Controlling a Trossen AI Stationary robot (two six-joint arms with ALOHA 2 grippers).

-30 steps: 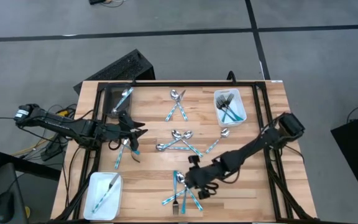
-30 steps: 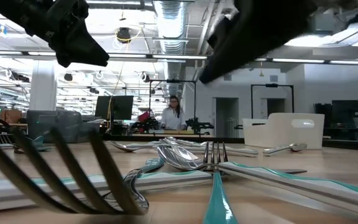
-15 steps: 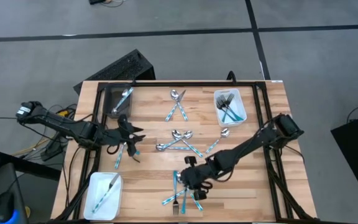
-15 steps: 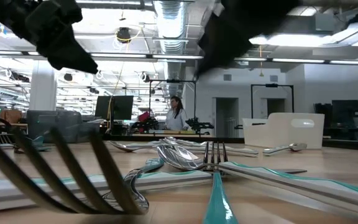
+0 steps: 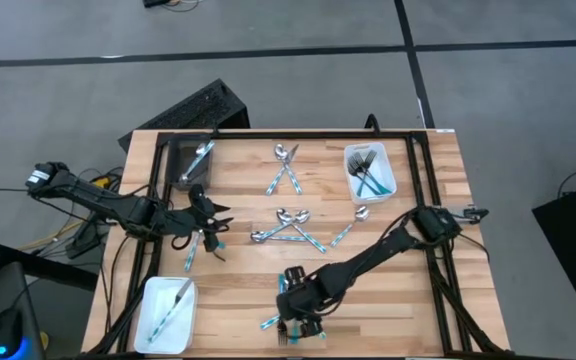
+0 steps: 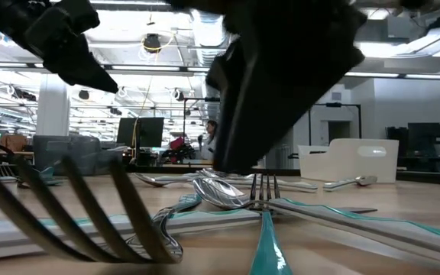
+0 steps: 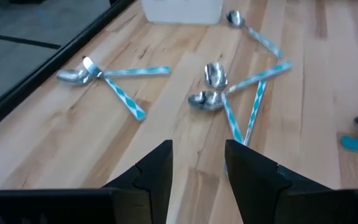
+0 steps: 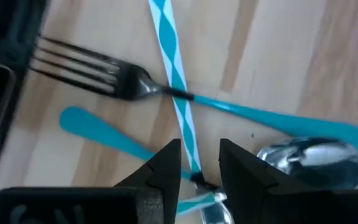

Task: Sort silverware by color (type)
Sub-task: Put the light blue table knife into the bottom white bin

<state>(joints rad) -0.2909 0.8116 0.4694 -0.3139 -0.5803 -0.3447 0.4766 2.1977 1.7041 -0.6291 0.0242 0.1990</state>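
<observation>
Right gripper [image 8: 196,163]: fingers parted, nothing held, lowered over near-edge silverware pile [image 5: 293,305].
Right wrist view: fork [image 8: 98,73] crossed by striped handle [image 8: 174,68]; hidden from above.
Left gripper [image 5: 220,218]: parted, empty, near left edge.

right gripper [image 5: 298,318] now lower over the front-edge cutlery pile [image 5: 290,310], fingers straddling a striped handle [image 8: 174,81], right arm stretched further toward the front, blocking more of the low view
</observation>
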